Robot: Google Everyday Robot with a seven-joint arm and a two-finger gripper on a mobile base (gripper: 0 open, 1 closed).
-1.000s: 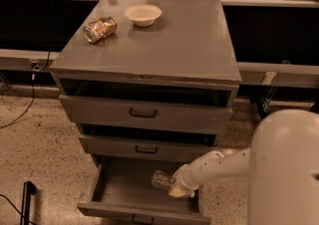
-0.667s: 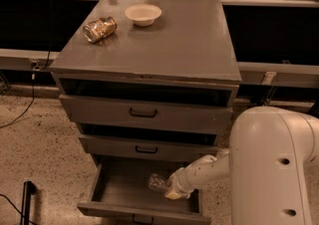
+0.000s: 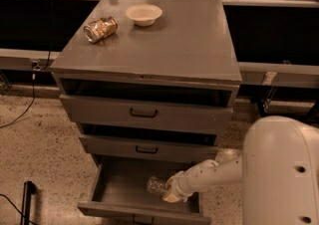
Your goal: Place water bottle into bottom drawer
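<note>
Water bottle (image 3: 155, 185) lies sideways, low in the pulled-out bottom drawer (image 3: 117, 186) beneath the worktop's (image 3: 189, 45) front edge, one end pinched by the fingers of the gripper (image 3: 171, 193), seemingly for release there; jar (image 3: 100, 29) and bowl (image 3: 143, 14) sit near the worktop's back-left corner.

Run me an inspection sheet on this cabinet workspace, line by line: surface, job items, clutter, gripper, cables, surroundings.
Surface: grey cabinet top, with two items at its back left.
Job's things: water bottle lies inside the open bottom drawer, at the gripper's tip.
Clutter: jar on its side and a pale bowl upright, both on the top.
Gripper: gripper reaches into the bottom drawer from the right and meets the bottle.
Cables: black cable trails over the floor at left.
Surroundings: speckled floor; dark shelving behind; robot's white body at lower right.
</note>
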